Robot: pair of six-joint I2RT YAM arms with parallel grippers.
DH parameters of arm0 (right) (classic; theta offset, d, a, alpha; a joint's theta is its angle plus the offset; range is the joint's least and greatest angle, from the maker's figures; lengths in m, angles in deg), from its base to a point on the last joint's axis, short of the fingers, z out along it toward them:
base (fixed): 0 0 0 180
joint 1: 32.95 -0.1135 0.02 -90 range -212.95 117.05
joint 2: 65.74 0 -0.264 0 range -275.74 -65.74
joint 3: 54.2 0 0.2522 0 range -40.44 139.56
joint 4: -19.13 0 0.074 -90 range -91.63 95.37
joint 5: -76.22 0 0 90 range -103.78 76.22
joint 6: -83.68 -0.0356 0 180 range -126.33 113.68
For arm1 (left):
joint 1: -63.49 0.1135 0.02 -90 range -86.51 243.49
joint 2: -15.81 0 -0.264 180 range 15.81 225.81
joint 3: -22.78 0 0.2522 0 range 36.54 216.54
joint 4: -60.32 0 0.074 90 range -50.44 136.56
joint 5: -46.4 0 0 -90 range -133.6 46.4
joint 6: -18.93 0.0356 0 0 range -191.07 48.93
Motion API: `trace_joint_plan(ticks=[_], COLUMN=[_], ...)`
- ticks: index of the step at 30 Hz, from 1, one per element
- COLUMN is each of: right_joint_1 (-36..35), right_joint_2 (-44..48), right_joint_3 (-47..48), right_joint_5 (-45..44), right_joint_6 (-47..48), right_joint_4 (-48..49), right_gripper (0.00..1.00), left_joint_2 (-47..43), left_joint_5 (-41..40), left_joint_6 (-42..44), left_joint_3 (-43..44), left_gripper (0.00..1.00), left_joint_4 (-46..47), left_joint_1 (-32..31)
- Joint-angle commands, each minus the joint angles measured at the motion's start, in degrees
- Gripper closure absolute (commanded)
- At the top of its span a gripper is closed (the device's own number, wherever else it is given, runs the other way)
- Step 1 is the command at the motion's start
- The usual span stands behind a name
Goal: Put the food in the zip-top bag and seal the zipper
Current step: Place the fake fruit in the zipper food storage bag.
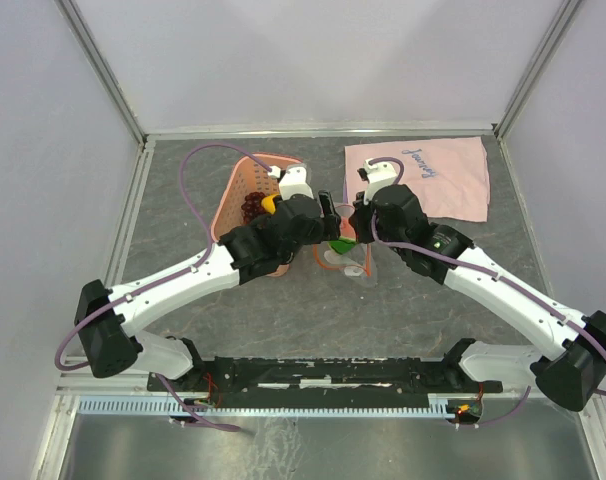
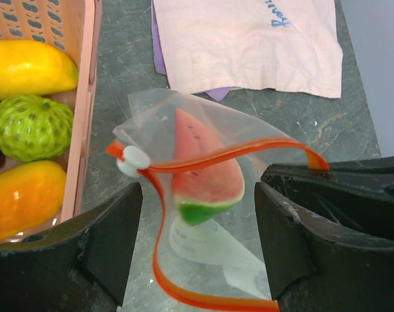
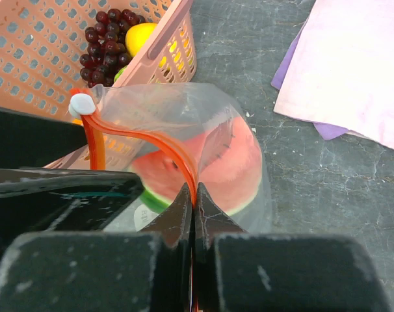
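Observation:
The zip-top bag (image 2: 203, 247) hangs open-mouthed over the table, with a red watermelon slice (image 2: 207, 172) inside it. My left gripper (image 2: 198, 201) is open over the bag's mouth, and its fingers (image 2: 112, 234) stand clear of the slice on both sides. The zipper (image 3: 151, 140) arches up from its white end (image 3: 82, 104). My right gripper (image 3: 194, 195) is shut on that strip and holds the mouth up. A yellow mango (image 2: 28, 65), a bumpy green fruit (image 2: 31, 127), an orange fruit (image 2: 21, 198) and dark grapes (image 3: 103, 39) lie in the pink basket (image 1: 245, 175). In the top view both grippers meet over the bag (image 1: 351, 268).
The pink basket's wall (image 2: 83, 117) runs just left of the bag. A pink cloth (image 1: 423, 175) lies at the back right, over something purple (image 3: 327, 130). Metal rails (image 1: 313, 130) edge the grey table.

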State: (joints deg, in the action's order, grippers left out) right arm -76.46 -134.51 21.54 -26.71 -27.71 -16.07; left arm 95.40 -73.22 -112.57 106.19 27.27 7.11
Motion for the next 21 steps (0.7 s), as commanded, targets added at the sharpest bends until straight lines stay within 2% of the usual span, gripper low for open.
trace_joint_plan(ticks=[1, 9, 18, 21], right_joint_1=[-0.2, -0.2, -0.2, -0.2], right_joint_2=[2.2, 2.2, 2.3, 2.5], right_joint_3=[0.0, 0.0, 0.0, -0.1], right_joint_5=[-2.9, -3.6, -3.9, -4.3], right_joint_6=[-0.1, 0.1, 0.5, 0.9], right_joint_4=[2.1, 2.3, 1.5, 0.7], right_gripper=[0.98, 0.98, 0.98, 0.98], left_joint_2=[-4.8, -4.4, 1.3, 3.5], left_joint_5=[-0.6, 2.3, 4.1, 5.1], left_joint_6=[2.2, 0.0, 1.1, 1.5], left_joint_3=[1.6, -0.6, 0.4, 2.0], left_gripper=[0.24, 0.27, 0.46, 0.57], left_joint_4=[-2.6, -7.3, -4.3, -3.5], left_joint_1=[0.1, 0.3, 0.4, 0.6])
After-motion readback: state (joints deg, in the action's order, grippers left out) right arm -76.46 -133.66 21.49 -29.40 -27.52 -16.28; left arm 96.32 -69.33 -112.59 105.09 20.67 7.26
